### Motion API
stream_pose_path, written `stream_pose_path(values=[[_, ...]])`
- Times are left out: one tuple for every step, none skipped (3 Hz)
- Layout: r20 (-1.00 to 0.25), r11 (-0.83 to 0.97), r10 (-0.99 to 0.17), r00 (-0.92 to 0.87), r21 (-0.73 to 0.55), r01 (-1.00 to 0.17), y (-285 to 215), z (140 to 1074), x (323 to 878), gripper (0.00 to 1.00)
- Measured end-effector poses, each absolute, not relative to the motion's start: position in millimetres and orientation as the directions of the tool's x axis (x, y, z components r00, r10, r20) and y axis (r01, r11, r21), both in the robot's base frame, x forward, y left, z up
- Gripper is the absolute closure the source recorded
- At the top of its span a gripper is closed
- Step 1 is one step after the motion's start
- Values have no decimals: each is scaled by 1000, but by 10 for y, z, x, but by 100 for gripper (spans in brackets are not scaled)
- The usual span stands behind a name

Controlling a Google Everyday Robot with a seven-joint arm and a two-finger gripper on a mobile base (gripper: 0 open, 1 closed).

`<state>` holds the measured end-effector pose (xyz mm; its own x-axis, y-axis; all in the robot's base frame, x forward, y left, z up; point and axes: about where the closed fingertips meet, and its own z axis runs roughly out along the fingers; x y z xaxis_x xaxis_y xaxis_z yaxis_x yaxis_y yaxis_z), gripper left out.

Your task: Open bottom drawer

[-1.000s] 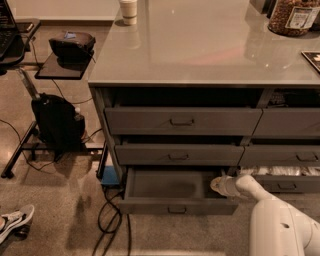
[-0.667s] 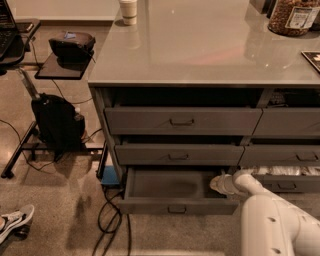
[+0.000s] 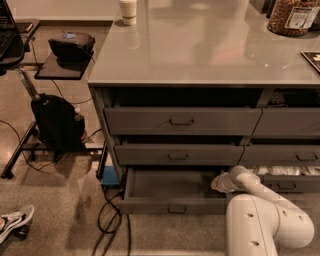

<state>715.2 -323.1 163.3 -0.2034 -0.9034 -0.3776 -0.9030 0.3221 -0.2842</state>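
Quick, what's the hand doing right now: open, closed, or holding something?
Hand: cannot be told whether open or closed; it sits at the right end of the pulled-out bottom drawer.

Bottom drawer (image 3: pixel 150 205): dark grey front, plain flat grey inside. Gripper (image 3: pixel 220 183): off-white, at the drawer's right end. Arm (image 3: pixel 265 222): white. Surface (image 3: pixel 200 50): glossy pale grey. Backpack (image 3: pixel 57 125): black. Floor (image 3: pixel 60 200): brown, finely speckled. Cup (image 3: pixel 128 10): white. Jar (image 3: pixel 292 17): brown contents, white label. Shoe (image 3: pixel 15 222): white, dark trim.
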Motion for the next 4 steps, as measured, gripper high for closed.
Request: stream_pose_path(values=[[-402, 317, -895, -194, -268, -910, -3262, 1627, 7033, 100], [-428, 287, -891, -153, -269, -920, -3202, 1620, 6884, 100], [-434, 242, -894, -110, -264, -934, -3107, 1597, 6767, 100], [-434, 239, -894, -107, -263, -935, -3097, 1589, 6759, 81]])
